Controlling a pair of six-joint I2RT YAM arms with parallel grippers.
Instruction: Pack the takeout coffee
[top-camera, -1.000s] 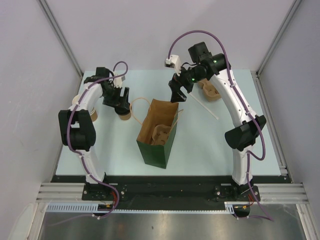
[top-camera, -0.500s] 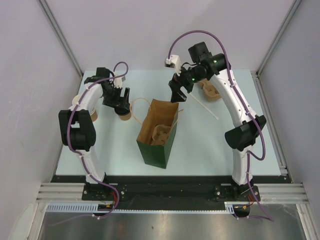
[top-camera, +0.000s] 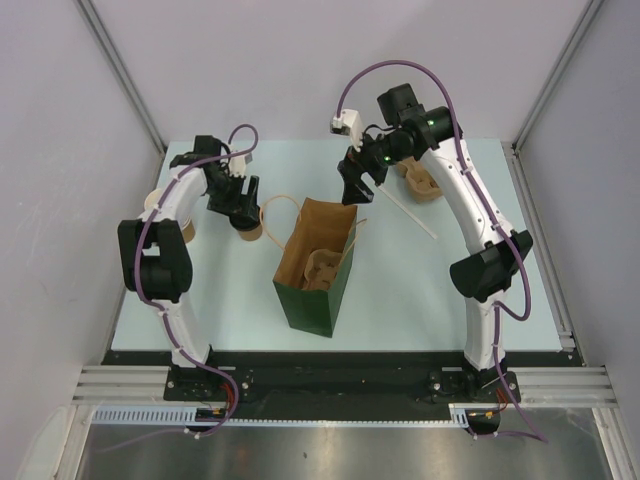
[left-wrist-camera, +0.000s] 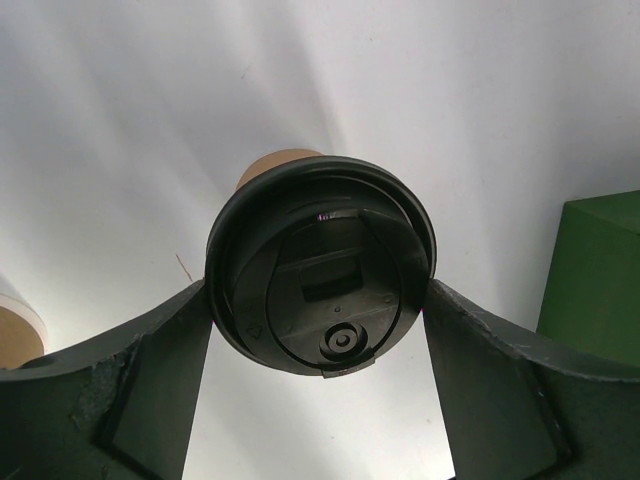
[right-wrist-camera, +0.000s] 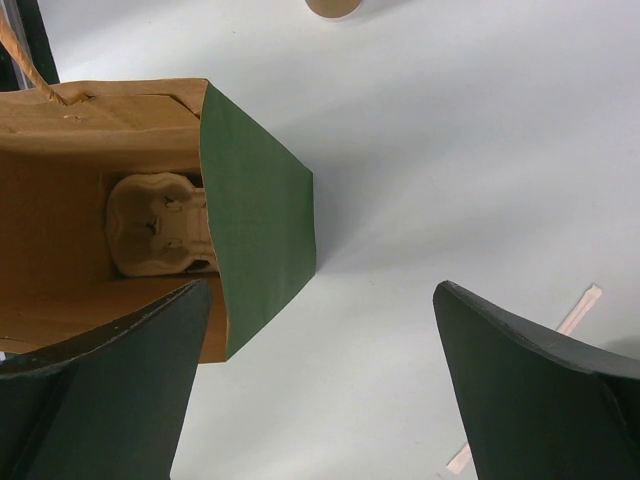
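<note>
Pale table (top-camera: 420, 290); left gripper (left-wrist-camera: 320, 292) tight around takeout coffee (left-wrist-camera: 322, 262), right gripper (right-wrist-camera: 322, 288) wide apart.

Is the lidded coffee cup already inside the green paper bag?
No, the coffee cup sits on the table, outside the green paper bag, which stands off to one side.

In the middle of the top view stands the tall green paper bag (top-camera: 315, 300), with a moulded pulp cup carrier (top-camera: 322, 268) inside it. Just left of the bag sits the small brown kraft-paper cup with a round black plastic lid (left-wrist-camera: 322, 265). A white paper-wrapped straw (top-camera: 412, 218) lies to the bag's upper right.
</note>
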